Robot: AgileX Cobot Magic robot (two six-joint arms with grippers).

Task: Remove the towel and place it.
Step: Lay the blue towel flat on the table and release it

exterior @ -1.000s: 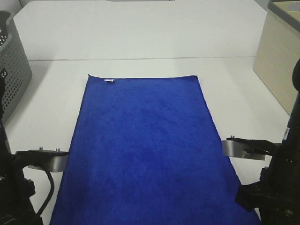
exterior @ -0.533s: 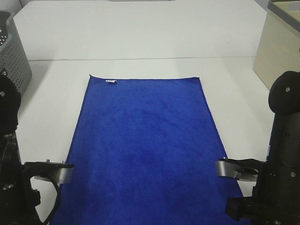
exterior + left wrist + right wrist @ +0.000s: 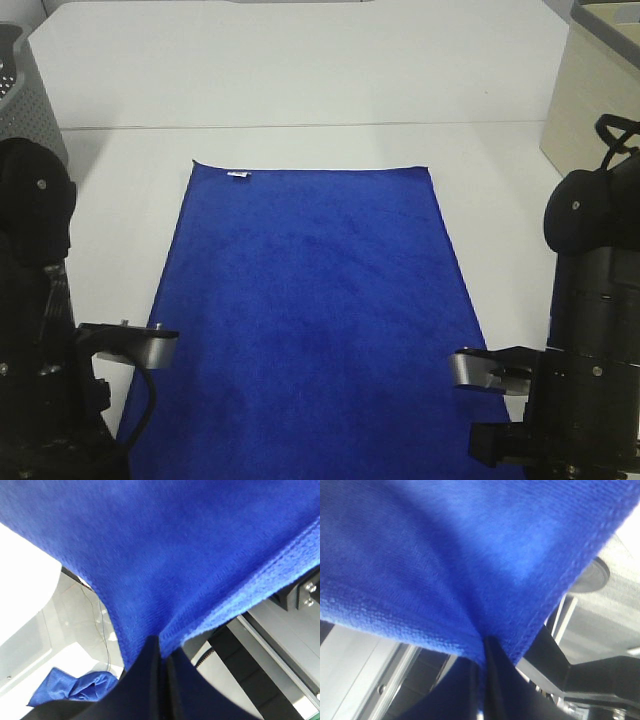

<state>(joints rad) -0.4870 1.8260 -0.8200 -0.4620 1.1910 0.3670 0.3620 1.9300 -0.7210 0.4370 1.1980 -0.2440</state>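
We see the towel (image 3: pixel 310 320) spread flat on the white surface (image 3: pixel 500 200), between our two arms; its far short edge lies straight across the surface, and its near end runs out of the bottom of the exterior high view. Its long axis runs from near us away toward the far side, and its sides draw a little closer together toward the far end; the small white tag (image 3: pixel 236 175) sits at the far left corner.

The left hand (image 3: pixel 161 647) is pressed together on the towel's hem, its dark fingertips pinching a fold of the blue cloth; the right hand (image 3: pixel 485 645) likewise pinches the hemmed edge, fingers tight together with cloth between them.

The high view shows the whole layout, the grey perforated basket (image 3: pixel 25 110) at the far left and the beige box (image 3: pixel 595 130) at the far right, both well apart from the towel; it does not show either pinch, since the fingertips lie beyond its lower edge. The wrist views show the grips and the stitched hem close up; the left wrist view alone shows a crumpled blue cloth (image 3: pixel 70 690) lying lower down, beyond the held edge.
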